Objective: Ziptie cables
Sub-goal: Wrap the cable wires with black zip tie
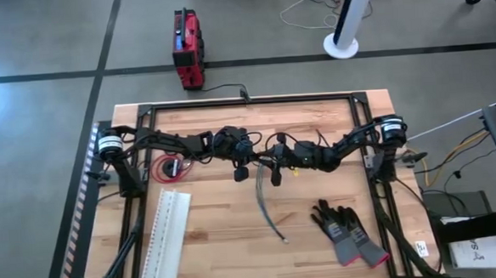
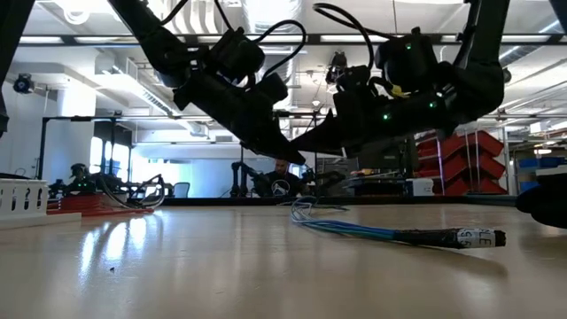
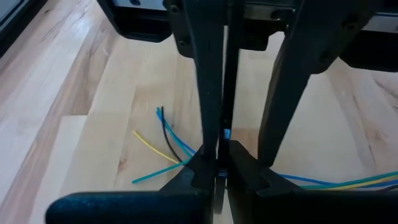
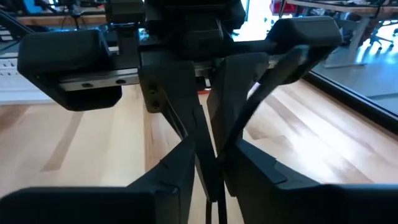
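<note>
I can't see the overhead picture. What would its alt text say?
Two dark robot arms meet at the middle of a wooden table, above a bundle of cables. Black gloves lie right, a white slotted strip left.

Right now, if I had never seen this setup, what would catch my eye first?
Probably the two dark arms meeting over the middle of the wooden table, the left gripper and right gripper almost tip to tip. Just below them lies a bundle of cables with loose coloured ends. A pair of gloves rests near the right front corner, and a long white slotted strip on the left.
</note>
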You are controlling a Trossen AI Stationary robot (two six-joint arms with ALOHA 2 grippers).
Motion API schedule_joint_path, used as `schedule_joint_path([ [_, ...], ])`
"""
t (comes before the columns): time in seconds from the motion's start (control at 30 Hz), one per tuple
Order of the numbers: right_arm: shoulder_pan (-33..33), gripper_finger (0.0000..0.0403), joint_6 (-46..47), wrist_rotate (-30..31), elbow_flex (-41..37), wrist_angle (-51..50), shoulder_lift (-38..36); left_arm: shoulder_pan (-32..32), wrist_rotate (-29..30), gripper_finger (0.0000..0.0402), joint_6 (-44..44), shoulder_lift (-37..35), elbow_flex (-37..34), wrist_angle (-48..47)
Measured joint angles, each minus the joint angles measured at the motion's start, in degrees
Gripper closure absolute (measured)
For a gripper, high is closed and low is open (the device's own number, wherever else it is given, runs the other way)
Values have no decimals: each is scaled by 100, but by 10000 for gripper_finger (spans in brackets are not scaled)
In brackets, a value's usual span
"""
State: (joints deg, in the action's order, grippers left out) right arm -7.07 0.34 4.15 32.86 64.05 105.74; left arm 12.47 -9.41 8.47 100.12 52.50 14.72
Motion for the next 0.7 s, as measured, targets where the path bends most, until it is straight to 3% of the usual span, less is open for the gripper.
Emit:
schedule_joint_path([
  [0.3, 0, 396, -118, 45, 2, -11, -11, -4, -6, 396, 22, 4, -25, 47],
  [0.7, 7, 402, -167, 36, -66, -244, -469, -9, -44, 396, 22, -9, -90, 176],
])
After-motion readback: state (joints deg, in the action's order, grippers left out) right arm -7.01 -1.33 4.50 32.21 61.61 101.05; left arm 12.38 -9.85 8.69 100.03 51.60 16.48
